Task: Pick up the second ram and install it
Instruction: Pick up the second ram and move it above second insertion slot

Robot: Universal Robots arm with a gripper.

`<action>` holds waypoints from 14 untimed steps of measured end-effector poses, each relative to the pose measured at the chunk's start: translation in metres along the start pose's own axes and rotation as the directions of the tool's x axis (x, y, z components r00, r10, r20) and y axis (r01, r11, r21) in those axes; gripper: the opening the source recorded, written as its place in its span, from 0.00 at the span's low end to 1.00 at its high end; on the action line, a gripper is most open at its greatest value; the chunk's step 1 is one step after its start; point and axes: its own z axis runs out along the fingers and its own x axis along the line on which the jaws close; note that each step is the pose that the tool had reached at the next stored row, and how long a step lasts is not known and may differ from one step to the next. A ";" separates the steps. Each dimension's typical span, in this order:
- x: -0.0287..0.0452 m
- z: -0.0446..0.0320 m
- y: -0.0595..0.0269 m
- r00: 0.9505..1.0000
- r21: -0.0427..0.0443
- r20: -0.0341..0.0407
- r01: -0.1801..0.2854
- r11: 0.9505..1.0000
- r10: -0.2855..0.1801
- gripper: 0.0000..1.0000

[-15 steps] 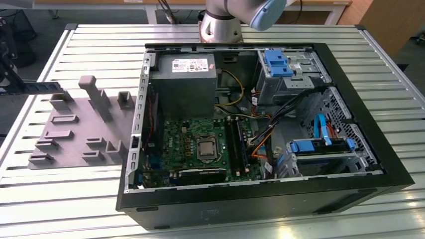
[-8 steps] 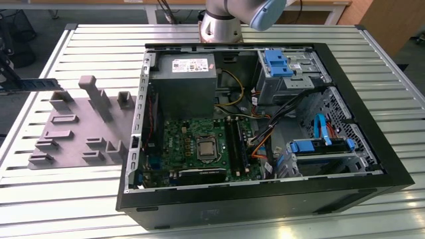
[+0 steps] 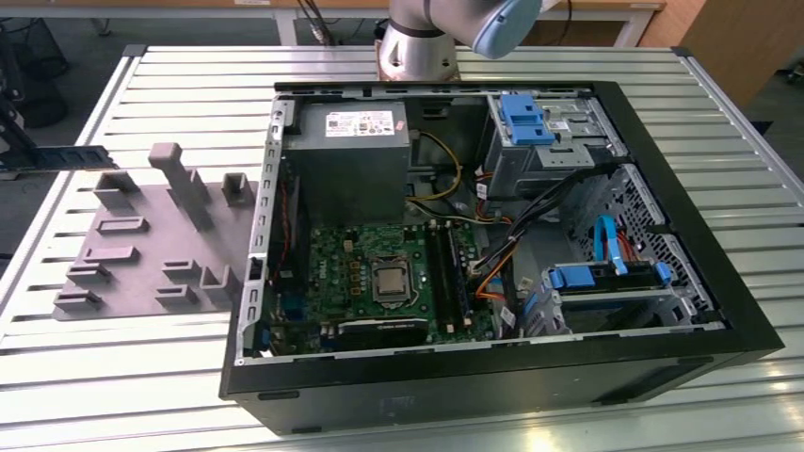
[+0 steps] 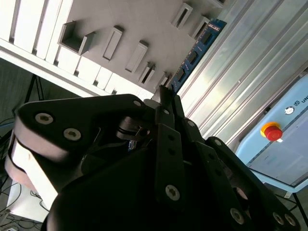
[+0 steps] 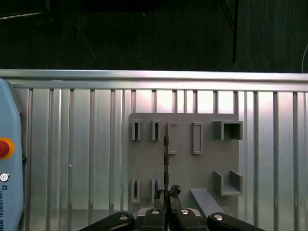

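The second ram [image 3: 73, 157] is a thin blue-green stick hanging in the air over the far left part of the slatted table, above the grey fixture [image 3: 145, 240]. My gripper [image 3: 15, 151] at the exterior view's left edge is shut on one end of it. In the second wrist view the stick [image 4: 197, 50] runs out from the closed fingertips [image 4: 166, 94] over the fixture [image 4: 125, 29]. In the first wrist view the ram [image 5: 166, 159] appears edge-on, rising from the gripper [image 5: 166, 195] across the fixture [image 5: 185, 163].
An open black computer case [image 3: 503, 377] lies at the table's middle, with a green motherboard [image 3: 377, 273] and long black slot rails [image 3: 449, 273] inside. The arm's base [image 3: 421, 42] stands behind the case. A pale blue box with a red button [image 4: 273, 131] sits beside the table.
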 end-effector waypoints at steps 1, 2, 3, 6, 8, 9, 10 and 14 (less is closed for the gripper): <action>0.0000 -0.0001 0.0000 1.000 0.000 0.000 0.000 1.000 0.000 0.14; 0.0000 -0.0013 0.0000 1.000 0.000 0.000 0.000 1.000 0.000 0.14; -0.0001 -0.0033 0.0000 1.000 0.000 0.000 0.000 1.000 0.000 0.14; -0.0003 -0.0113 0.0002 1.000 0.000 0.000 0.000 1.000 0.000 0.14; -0.0004 -0.0164 0.0002 1.000 0.000 0.000 0.000 1.000 0.000 0.14; -0.0004 -0.0190 0.0003 1.000 0.000 0.000 0.000 1.000 0.000 0.14; -0.0005 -0.0208 0.0003 1.000 0.000 0.000 0.000 1.000 0.000 0.14; -0.0005 -0.0222 0.0004 1.000 0.000 0.000 0.000 1.000 0.000 0.14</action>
